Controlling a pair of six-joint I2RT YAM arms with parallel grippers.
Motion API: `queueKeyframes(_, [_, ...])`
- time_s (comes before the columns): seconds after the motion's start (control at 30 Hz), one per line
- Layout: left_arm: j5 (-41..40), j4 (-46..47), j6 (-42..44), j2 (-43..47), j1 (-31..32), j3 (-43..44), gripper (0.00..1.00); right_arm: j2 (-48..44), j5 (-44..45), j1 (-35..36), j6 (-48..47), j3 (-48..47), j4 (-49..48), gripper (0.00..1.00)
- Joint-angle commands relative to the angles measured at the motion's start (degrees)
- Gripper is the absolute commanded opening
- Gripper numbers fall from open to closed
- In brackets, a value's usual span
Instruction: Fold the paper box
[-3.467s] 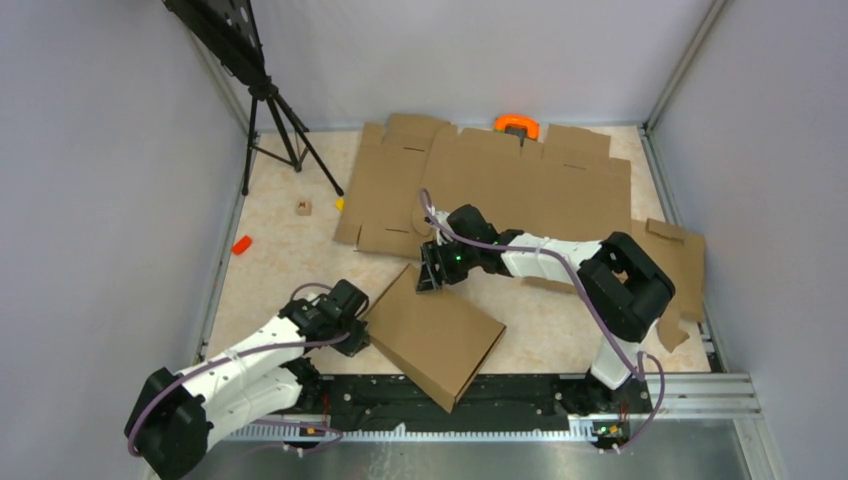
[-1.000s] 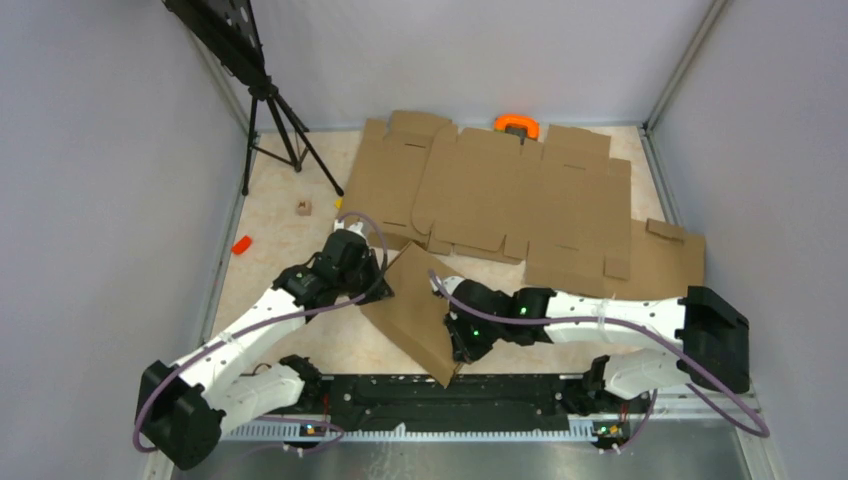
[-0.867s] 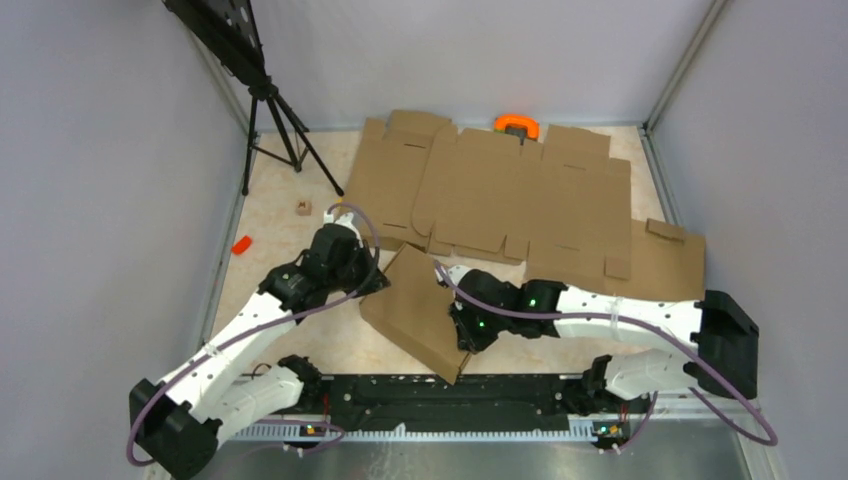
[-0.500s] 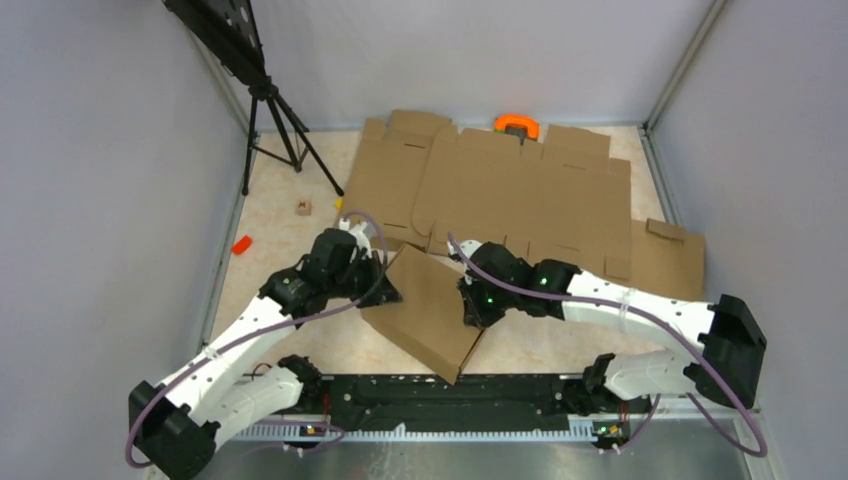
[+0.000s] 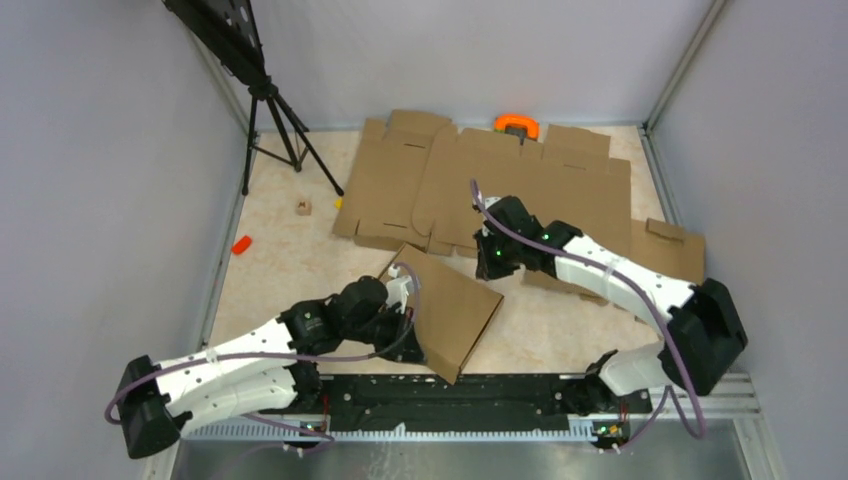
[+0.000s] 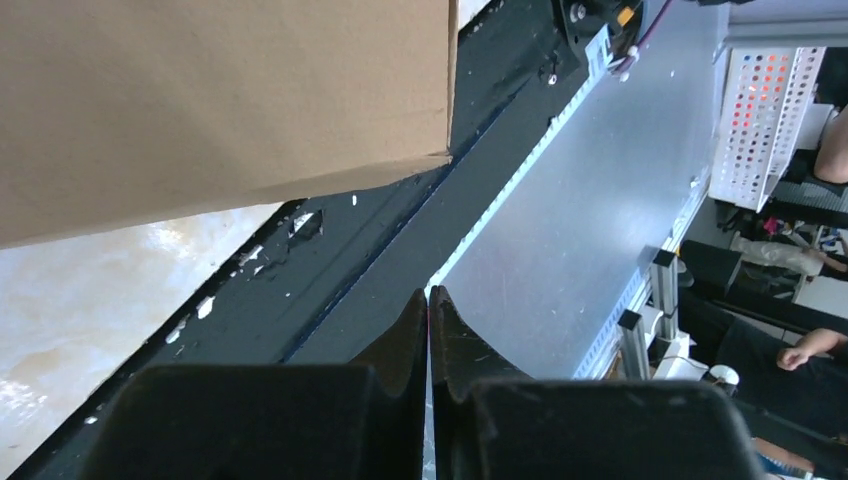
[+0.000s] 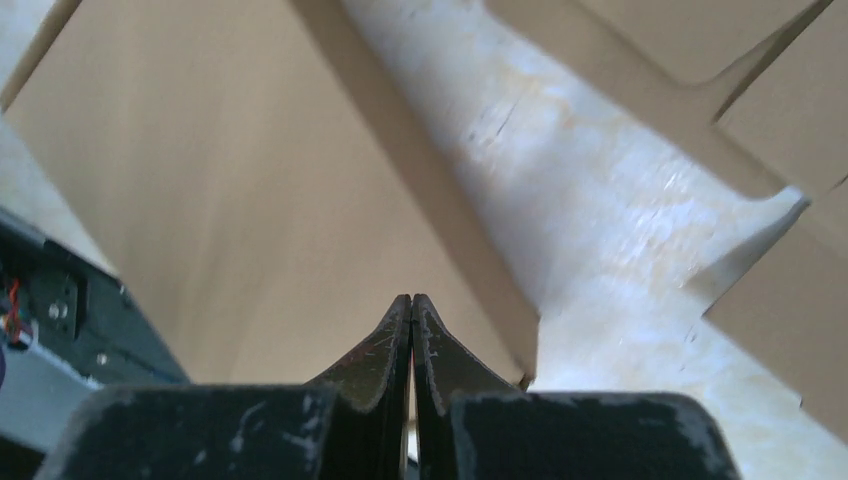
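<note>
The paper box (image 5: pixel 448 310) is a closed, flat brown cardboard piece lying askew near the table's front edge, one corner over the black rail (image 5: pixel 450 395). My left gripper (image 5: pixel 408 338) is shut and empty at the box's left side, pointing toward the rail. In the left wrist view the box (image 6: pixel 200 100) fills the upper left, beyond the closed tips (image 6: pixel 428 292). My right gripper (image 5: pixel 490 262) is shut and empty, hovering just past the box's far right edge. The right wrist view shows the box (image 7: pixel 250 200) below the tips (image 7: pixel 411 297).
Wide flat cardboard blanks (image 5: pixel 520 190) cover the back of the table and reach the right side (image 5: pixel 670 260). An orange object (image 5: pixel 516 125) sits behind them. A tripod (image 5: pixel 275 110) stands back left, with a small wooden block (image 5: pixel 303 208) and a red piece (image 5: pixel 241 244) nearby.
The left arm swung from the box's far left corner down to its near left side. The right gripper drew back from the box's near right to beyond its far edge. The box lies flatter.
</note>
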State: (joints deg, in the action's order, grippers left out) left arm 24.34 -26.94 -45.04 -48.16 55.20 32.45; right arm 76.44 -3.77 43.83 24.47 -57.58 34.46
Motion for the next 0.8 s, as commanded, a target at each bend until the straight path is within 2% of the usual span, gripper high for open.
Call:
queueKeyframes(0.0, [-9.5, 12.7, -5.7, 0.1, 7.9, -4.0, 0.0, 7.2, -1.3, -4.3, -2.8, -4.1, -4.0, 0.0])
queueKeyframes(0.07, [-17.5, 15.4, -6.2, -2.0, 12.8, -4.4, 0.0, 10.5, -1.9, -4.8, -3.4, -6.0, -4.3, 0.0])
queueKeyframes(0.17, [-23.6, 18.3, -6.3, -5.8, 16.6, -4.2, 0.0, 14.3, -1.7, -5.1, -3.9, -7.9, -5.1, 0.0])
queueKeyframes(0.3, [-26.6, 18.4, -5.3, -11.3, 17.3, -3.3, 0.0, 18.5, -3.0, -5.2, -4.6, -8.7, -6.1, 0.0])
queueKeyframes(0.47, [-26.7, 18.4, -2.7, -17.1, 17.8, -2.0, 0.0, 22.4, -7.1, -5.2, -4.9, -7.8, -8.4, 0.0])
queueKeyframes(0.77, [-31.5, 23.7, -0.6, -20.1, 18.4, -3.9, 0.0, 22.8, -14.8, -4.1, -4.6, -4.6, -11.8, 0.0])
